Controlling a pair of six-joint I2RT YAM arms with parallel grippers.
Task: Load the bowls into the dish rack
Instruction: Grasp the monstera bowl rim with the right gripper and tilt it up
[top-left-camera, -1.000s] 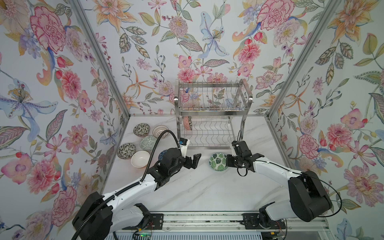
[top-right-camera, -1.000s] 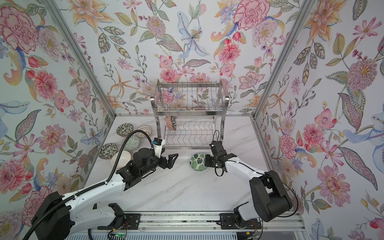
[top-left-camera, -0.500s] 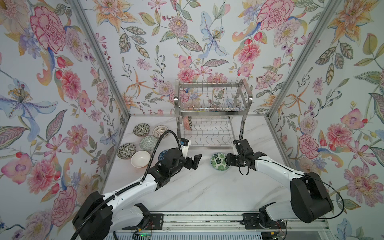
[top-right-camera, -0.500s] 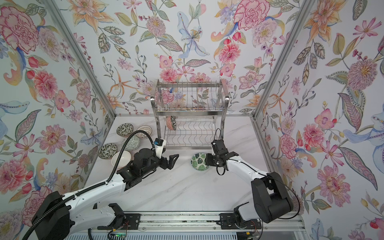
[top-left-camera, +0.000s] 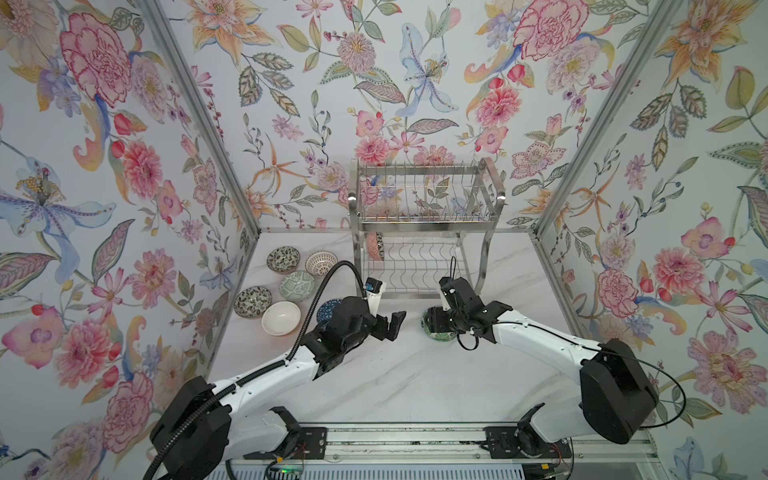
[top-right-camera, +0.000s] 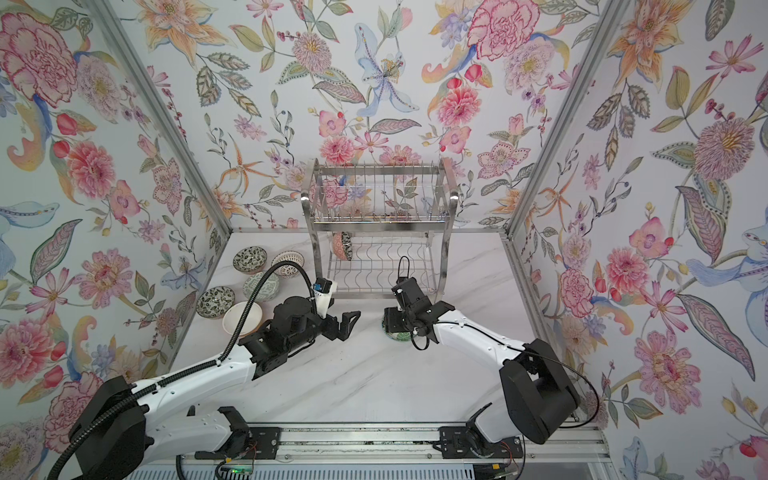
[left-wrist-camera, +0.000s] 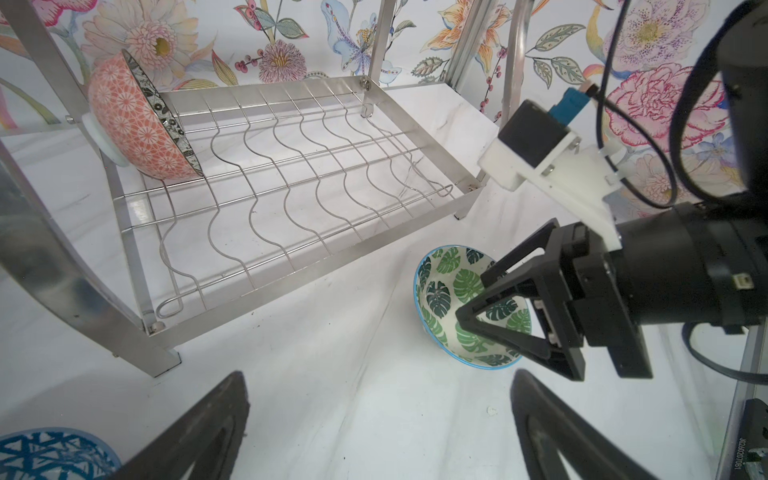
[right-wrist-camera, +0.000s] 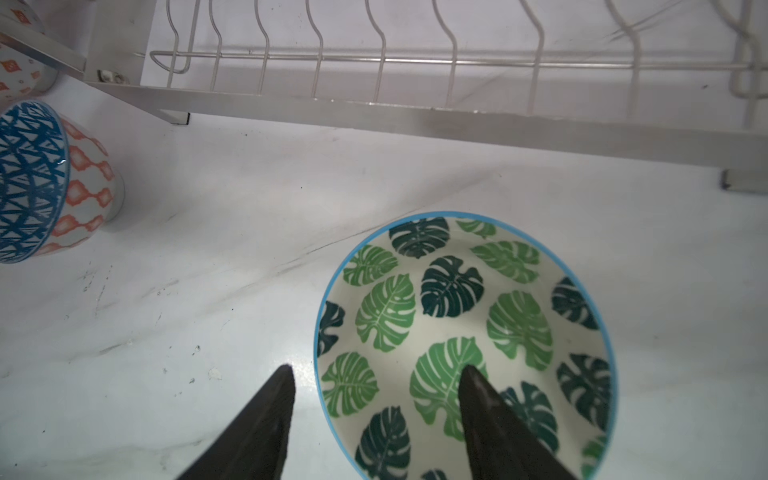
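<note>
A green-leaf bowl (top-left-camera: 440, 336) (top-right-camera: 397, 334) with a blue rim rests on the white table just in front of the dish rack (top-left-camera: 419, 224) (left-wrist-camera: 291, 266). My right gripper (top-left-camera: 430, 322) (right-wrist-camera: 378, 370) is open and hovers above the bowl. Both fingers are still above the bowl (right-wrist-camera: 457, 299). My left gripper (top-left-camera: 395, 326) (left-wrist-camera: 378, 374) is open over bare table, a short way left of the bowl (left-wrist-camera: 453, 286). An orange-lattice bowl (top-left-camera: 375, 245) (left-wrist-camera: 133, 124) stands on edge at the left end of the rack's lower tier.
Several bowls sit at the table's left: two black-and-white floral (top-left-camera: 283, 258) (top-left-camera: 252, 301), brown lattice (top-left-camera: 321, 263), pale green (top-left-camera: 296, 285), cream (top-left-camera: 281, 318). A blue-triangle bowl (right-wrist-camera: 29, 183) stands behind my left arm. The rack's upper tier overhangs the lower one.
My right gripper's jaws have opened and let go of the green-leaf bowl's rim, and it has shifted slightly over the bowl. The left arm has stayed still.
</note>
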